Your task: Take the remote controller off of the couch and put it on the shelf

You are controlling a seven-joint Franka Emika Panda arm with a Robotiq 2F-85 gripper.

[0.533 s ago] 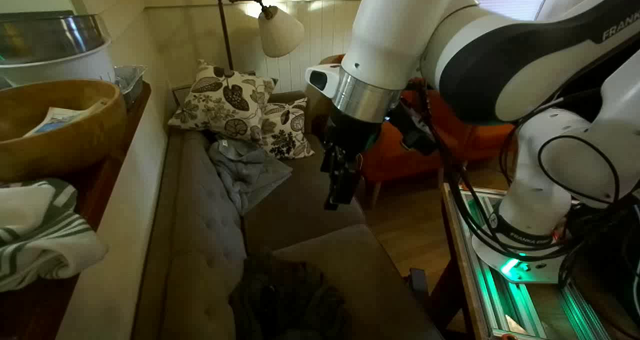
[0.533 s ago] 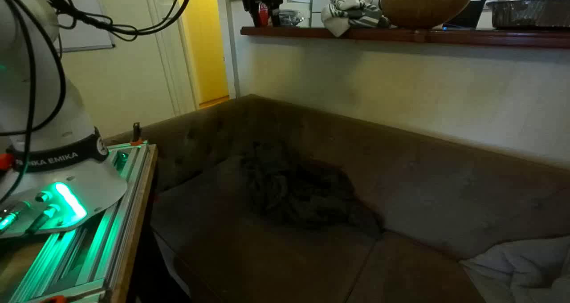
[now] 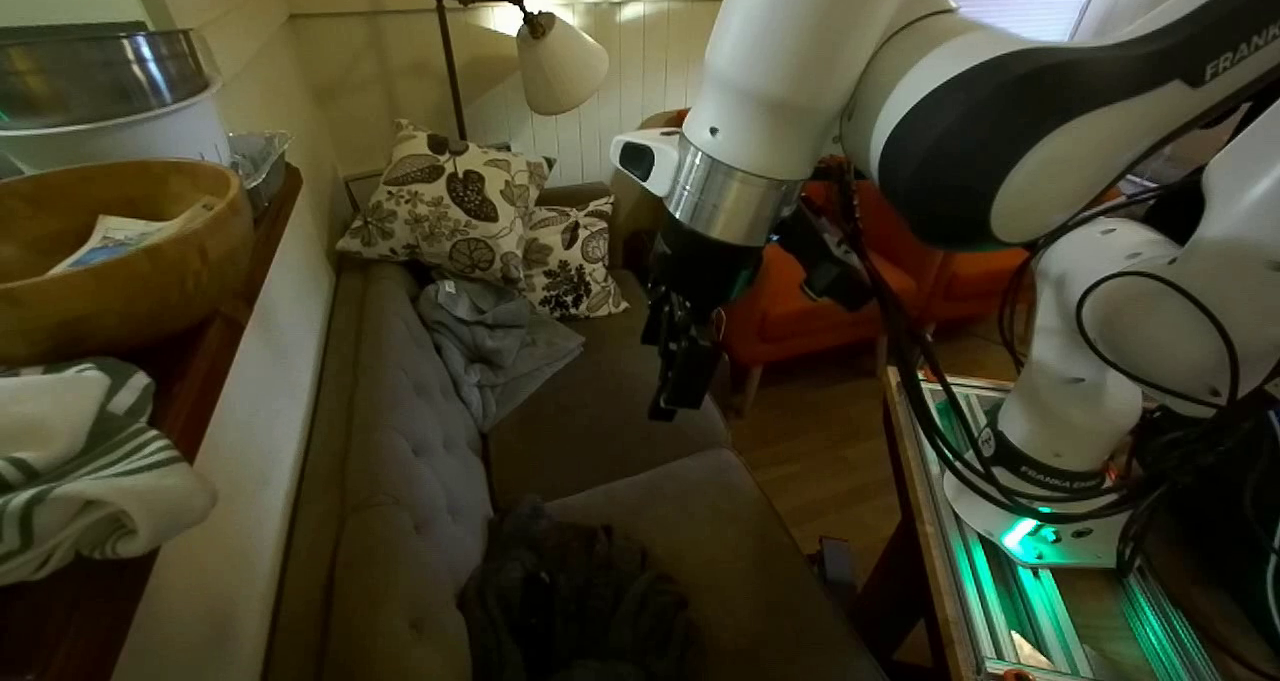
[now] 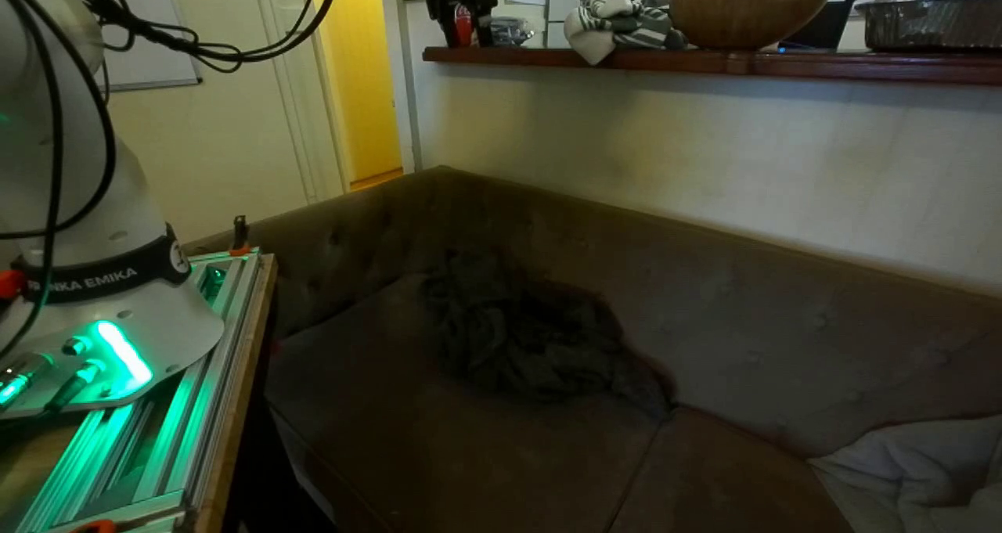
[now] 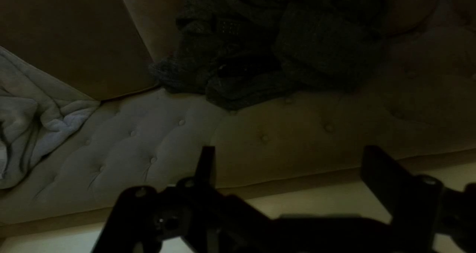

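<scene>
- Since the claw (image 5: 290, 162) stands spread with nothing between its tips, low in the wrist view, grasping, lifting and placing all seem left.
- Beyond it, apart, at upper middle, the remote controller (image 5: 230, 28) (probably the dotted dark shape, though a glossy black one (image 5: 247, 67) just below might be it) lies in dark cloth (image 5: 327, 45) on the couch (image 5: 238, 134).
- Farthest, the shelf (image 4: 712, 62) runs across the upper right in an exterior view.

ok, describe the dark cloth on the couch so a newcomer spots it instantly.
Find the long grey-brown couch. The dark cloth lies crumpled on it, close to the tufted backrest. Unlike the pale grey cloth near the floral pillows, it's much darker and bunched in a heap.
</scene>
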